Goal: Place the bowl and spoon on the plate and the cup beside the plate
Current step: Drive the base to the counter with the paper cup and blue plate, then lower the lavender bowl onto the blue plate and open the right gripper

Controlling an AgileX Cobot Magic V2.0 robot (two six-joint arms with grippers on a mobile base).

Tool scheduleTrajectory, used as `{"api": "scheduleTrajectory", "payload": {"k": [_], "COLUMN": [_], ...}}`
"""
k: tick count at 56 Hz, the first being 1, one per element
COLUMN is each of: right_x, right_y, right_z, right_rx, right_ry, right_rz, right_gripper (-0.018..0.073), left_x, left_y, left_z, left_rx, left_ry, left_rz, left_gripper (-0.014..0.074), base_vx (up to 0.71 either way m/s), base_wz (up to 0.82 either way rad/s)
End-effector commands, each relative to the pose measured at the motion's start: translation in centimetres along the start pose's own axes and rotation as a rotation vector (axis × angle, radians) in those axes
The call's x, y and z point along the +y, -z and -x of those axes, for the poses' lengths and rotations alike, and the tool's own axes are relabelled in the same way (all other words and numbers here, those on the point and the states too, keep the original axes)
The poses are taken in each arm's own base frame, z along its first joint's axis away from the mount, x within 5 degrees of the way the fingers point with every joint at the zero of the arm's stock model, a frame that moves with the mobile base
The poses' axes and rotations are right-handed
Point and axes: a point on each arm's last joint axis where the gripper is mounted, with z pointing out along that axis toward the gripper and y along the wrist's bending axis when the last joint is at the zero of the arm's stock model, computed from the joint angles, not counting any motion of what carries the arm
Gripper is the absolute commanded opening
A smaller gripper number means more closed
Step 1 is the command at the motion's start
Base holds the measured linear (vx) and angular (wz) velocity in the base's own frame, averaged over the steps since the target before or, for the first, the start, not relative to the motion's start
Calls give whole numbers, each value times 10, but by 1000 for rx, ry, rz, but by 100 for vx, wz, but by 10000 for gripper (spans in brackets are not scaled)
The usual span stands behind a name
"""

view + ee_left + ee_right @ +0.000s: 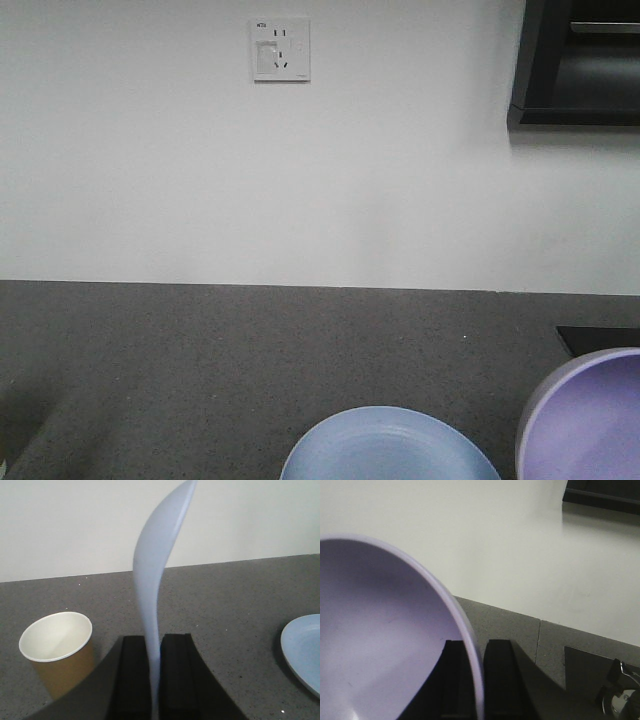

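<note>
My left gripper point(154, 645) is shut on the handle of the pale blue-white spoon point(152, 575), which stands up between the black fingers with its scoop at the top. The brown paper cup point(57, 652) stands upright on the counter just left of that gripper. The light blue plate point(390, 448) lies at the front of the counter, and its edge point(305, 652) shows at the right of the left wrist view. My right gripper point(477, 647) is shut on the rim of the lavender bowl point(380, 640), held up off the counter. That bowl point(585, 420) hangs to the right of the plate.
The grey speckled counter point(200, 360) runs back to a white wall with a socket plate point(280, 48). A dark cabinet point(580, 60) hangs at the upper right. A black gas hob with a metal burner point(620, 695) lies to the right of the bowl.
</note>
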Motion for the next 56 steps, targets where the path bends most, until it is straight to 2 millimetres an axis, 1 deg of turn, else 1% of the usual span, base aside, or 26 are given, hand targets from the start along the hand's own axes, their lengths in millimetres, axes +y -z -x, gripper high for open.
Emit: {"api": "scheduleTrajectory", "payload": {"k": [1,19,23,27,31,34,40,44,51,56], "right_x": [-4,-4,-3,0,5,9,16,22,31,37], "right_y": [3,2,-2,-11,-26,-37,-65,-91,-127,-152], "right_z": [17,15,13,10,7,7,9,11,20,20], "right_rx": [-108,-87,-60,11,125,198,378,479,558,625], "right_ry": [1,-16,-53,-134,-183,-179,-161,-159,-155,-167], "right_rz": [-40,-27,-13,27,83,123,206,254,305,338], "right_gripper": [-9,-9,-9,-9,-9,-9,-9,-9,-9,-9], "left_x": [1,1,1,1,1,1,1,1,0,0], "left_y": [3,3,3,3,3,3,3,3,2,2], "left_z": [14,14,14,15,15,15,15,14,13,12], "left_rx": [-99,-99,-99,-101,-104,-111,-101,-95,-81,-75], "left_ry": [15,15,16,16,16,20,23,22,21,21], "left_rz": [13,13,13,14,15,16,10,9,4,1], "left_gripper": [0,0,0,0,0,0,0,0,0,0], "base_vx": [0,0,0,0,0,0,0,0,0,0], "base_wz": [0,0,0,0,0,0,0,0,0,0]}}
